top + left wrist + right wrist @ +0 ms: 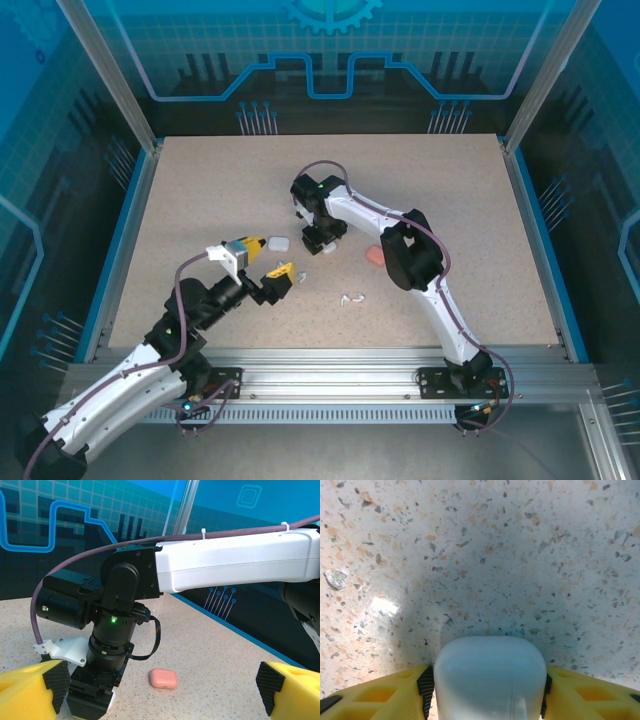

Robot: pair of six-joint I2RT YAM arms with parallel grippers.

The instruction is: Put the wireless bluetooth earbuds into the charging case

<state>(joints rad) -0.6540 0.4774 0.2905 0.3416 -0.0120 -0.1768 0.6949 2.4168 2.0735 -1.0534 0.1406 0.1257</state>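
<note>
White charging case (487, 675) sits clamped in the right gripper (322, 238), mid-table. Speckled table (200, 180) has open room toward its blue edges. Left gripper (265, 257) gapes wide, holding nothing. Pink case (163, 678) lies near the right arm; white earbuds (350, 298) lie loose toward the front rail (330, 360).

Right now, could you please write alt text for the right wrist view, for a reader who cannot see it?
A white rounded plastic charging case sits held between the right gripper's two yellow fingers, their black pads against its sides. Behind it spreads the pale speckled stone-look table, darkened by a soft shadow.
</note>
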